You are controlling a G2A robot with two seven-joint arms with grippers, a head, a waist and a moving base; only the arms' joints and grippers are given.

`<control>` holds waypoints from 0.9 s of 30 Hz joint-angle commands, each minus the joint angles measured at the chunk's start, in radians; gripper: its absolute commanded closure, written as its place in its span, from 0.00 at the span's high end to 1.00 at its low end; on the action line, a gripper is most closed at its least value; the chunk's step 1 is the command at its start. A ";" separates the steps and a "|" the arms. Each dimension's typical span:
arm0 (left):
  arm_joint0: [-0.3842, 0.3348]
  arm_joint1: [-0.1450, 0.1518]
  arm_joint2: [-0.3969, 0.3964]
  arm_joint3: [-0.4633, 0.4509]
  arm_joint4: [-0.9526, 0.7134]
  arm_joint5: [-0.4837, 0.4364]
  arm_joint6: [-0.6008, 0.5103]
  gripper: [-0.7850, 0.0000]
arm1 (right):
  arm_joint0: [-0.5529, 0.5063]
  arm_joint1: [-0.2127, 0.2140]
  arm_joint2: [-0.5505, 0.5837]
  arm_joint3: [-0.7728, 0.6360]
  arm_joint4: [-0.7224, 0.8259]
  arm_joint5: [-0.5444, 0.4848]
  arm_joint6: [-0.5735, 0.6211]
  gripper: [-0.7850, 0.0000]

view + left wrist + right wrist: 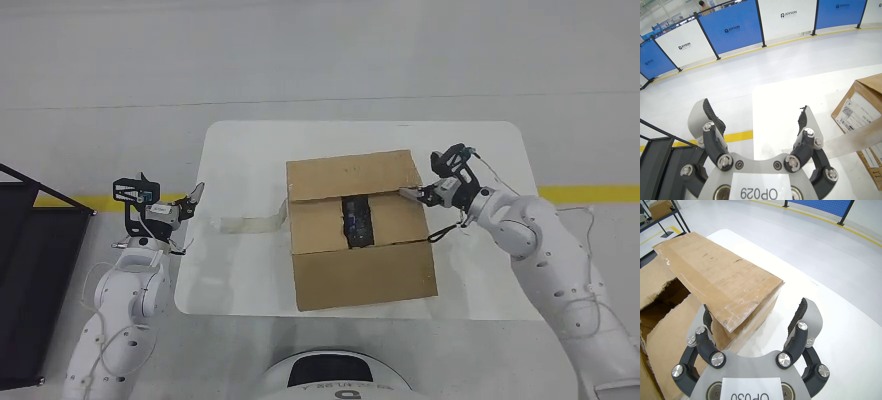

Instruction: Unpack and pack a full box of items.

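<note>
- Your cardboard box (365,275) sits mid-tabletop (250,150), flaps parted over a dark item (358,220).
- Your left pincer (193,197) hangs spread, empty, at the tabletop's left edge.
- Your right pincer (412,194) is spread at the box's right flap.

Bright even overhead light, soft faint shadow beside the box (757,311), white table (250,160) nearly washed out, sheen on clear tape (738,308), wrist views bowed at edges.
</note>
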 commanded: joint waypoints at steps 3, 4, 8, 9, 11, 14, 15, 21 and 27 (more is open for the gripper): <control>0.000 0.000 0.000 0.000 0.000 0.000 0.000 1.00 | 0.018 -0.006 0.001 -0.027 0.002 0.041 -0.018 1.00; 0.000 0.000 0.000 0.000 0.000 0.000 0.000 1.00 | 0.020 -0.007 0.002 -0.042 -0.002 0.053 -0.025 1.00; 0.000 0.000 0.000 0.000 0.000 0.000 0.000 1.00 | 0.034 -0.014 0.010 -0.093 -0.040 0.149 -0.068 1.00; 0.000 0.000 0.000 0.000 0.000 0.000 0.000 1.00 | 0.037 -0.018 0.001 -0.110 -0.075 0.187 -0.092 1.00; 0.000 0.000 0.000 0.000 0.000 0.000 0.000 1.00 | 0.057 -0.027 -0.028 -0.124 -0.125 0.254 -0.100 1.00; 0.000 0.000 0.000 0.000 0.000 0.000 0.000 1.00 | 0.121 -0.047 -0.092 -0.128 -0.175 0.343 -0.071 1.00; 0.000 0.000 0.000 0.000 0.000 0.000 0.000 1.00 | 0.150 -0.055 -0.114 -0.120 -0.177 0.365 -0.051 1.00; 0.000 0.000 0.000 0.000 0.000 0.000 0.000 1.00 | 0.373 -0.112 -0.261 0.041 -0.140 0.387 0.115 1.00; 0.000 0.000 0.000 0.000 0.000 0.000 0.000 1.00 | 0.430 -0.134 -0.289 0.142 0.013 0.146 0.061 1.00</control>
